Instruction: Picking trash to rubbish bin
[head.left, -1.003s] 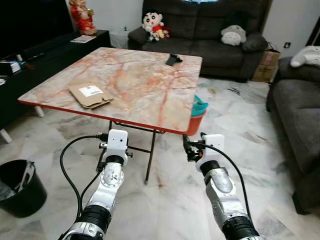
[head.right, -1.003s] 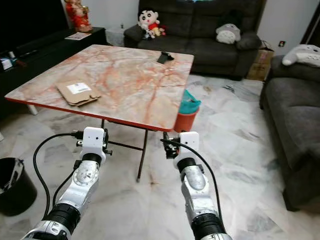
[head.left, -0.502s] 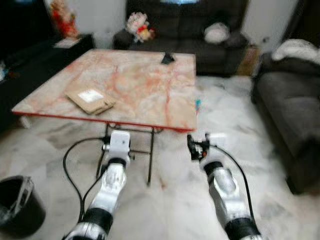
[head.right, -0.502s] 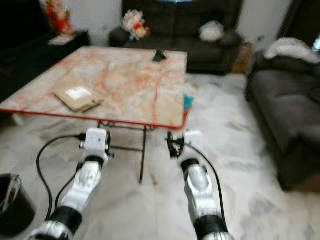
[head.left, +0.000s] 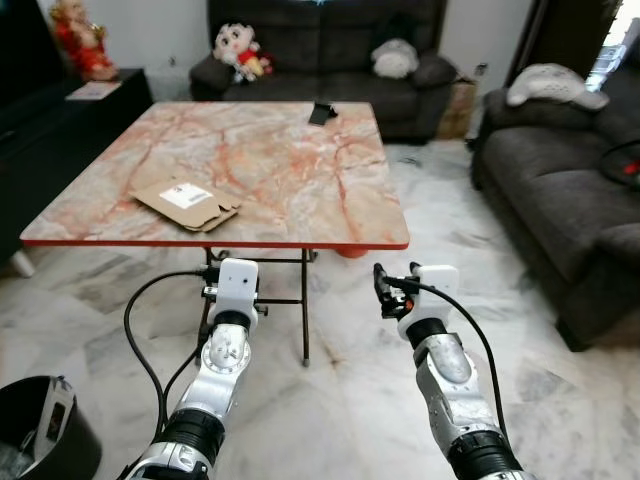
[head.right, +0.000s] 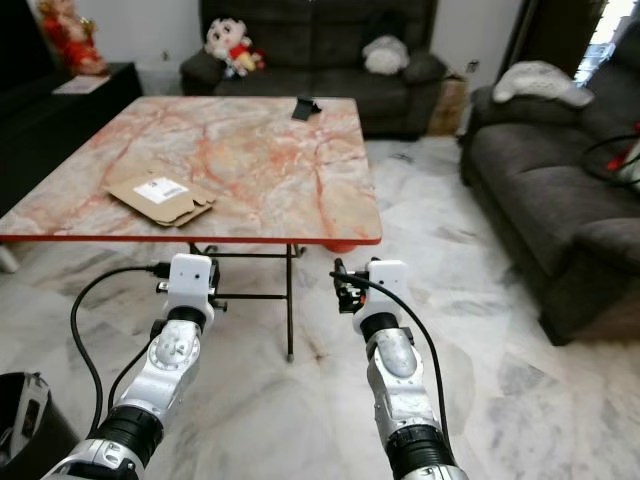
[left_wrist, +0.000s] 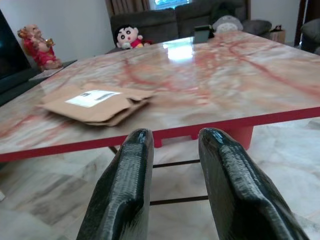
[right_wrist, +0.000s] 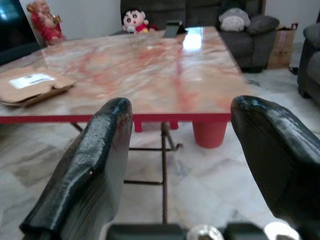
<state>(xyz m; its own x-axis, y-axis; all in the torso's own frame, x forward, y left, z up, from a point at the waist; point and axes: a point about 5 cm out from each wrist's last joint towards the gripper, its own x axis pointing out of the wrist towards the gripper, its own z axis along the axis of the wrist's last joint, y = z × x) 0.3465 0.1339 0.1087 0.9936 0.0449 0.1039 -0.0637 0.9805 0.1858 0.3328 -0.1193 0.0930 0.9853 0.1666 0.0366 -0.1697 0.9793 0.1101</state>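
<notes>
Brown flattened cardboard packet (head.left: 186, 203) with a white label lies near-left on the orange-veined marble worktop (head.left: 300, 170); grey sofas beyond. Left tool (left_wrist: 172, 145) and right tool (right_wrist: 175, 130) hover spread, empty.

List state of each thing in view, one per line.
cardboard envelope: lying flat on the table, flap edges ragged, white label up
table: standing, top level
black bin: upright on the floor, open
small black item: on the table's far edge
left gripper: open, empty, short of the table
right gripper: open, empty, short of the table
</notes>
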